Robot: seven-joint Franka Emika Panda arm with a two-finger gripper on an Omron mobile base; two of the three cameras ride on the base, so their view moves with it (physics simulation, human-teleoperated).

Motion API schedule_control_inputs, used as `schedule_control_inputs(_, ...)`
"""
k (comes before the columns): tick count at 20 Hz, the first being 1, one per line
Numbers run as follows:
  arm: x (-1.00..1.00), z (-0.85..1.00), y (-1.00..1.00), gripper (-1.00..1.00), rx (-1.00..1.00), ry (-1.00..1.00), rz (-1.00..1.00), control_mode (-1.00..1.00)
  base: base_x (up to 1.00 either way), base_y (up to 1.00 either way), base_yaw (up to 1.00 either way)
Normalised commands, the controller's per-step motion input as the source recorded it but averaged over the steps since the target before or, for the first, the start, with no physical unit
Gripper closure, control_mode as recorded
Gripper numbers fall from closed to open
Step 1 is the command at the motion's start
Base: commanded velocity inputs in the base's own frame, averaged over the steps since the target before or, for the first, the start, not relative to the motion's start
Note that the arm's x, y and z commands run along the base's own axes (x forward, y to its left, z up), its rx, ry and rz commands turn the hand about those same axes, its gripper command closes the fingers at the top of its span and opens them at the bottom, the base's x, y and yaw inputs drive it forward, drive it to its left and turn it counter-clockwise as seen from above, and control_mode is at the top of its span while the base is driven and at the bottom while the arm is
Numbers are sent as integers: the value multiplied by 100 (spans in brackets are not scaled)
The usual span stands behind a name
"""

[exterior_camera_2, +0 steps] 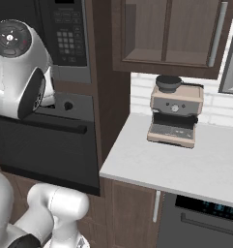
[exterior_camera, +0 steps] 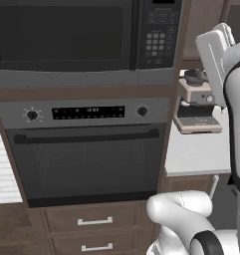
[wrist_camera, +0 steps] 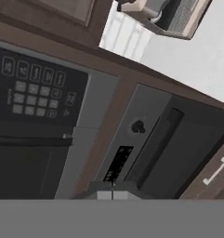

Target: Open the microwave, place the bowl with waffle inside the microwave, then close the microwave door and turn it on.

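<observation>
Left base view shows the microwave (exterior_camera: 86, 40) in the upper left of the frame, built into the dark wood cabinet wall. The microwave door (exterior_camera: 61, 32) is closed flat against the body, and its black keypad (exterior_camera: 159, 37) sits at the right end of the front. Directly under it is the oven (exterior_camera: 86, 149), with knobs and a long bar handle, and two drawers below that.

In the hand view the picture is rolled: the keypad (wrist_camera: 34, 88) lies at the left and the oven knob (wrist_camera: 137, 126) near the middle, so I judge the hand points toward the cabinet front, probably because the microwave must be turned on next. The gripper (wrist_camera: 112, 195) shows at the bottom centre with its two tips pressed together, closed on nothing.

To the right, a pale counter (exterior_camera: 201, 149) carries a coffee machine (exterior_camera: 196, 107), which stands against the white tiled wall. I cannot find the bowl or the waffle in these pictures. So the task seems to be near its end, with only turning on the microwave left.
</observation>
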Motion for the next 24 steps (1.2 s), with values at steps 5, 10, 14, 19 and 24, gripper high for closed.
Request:
schedule_control_inputs(5,57,-9,0,100,11,-5,8,-100,0,0,0)
schedule_control_inputs(10,58,0,0,100,11,-4,4,-100,0,0,0)
schedule_control_inputs(14,56,0,0,100,6,-2,1,-100,0,0,0)
schedule_control_inputs(19,63,0,0,100,4,0,0,-100,0,0,0)
schedule_control_inputs(24,57,0,0,100,2,0,0,-100,0,0,0)
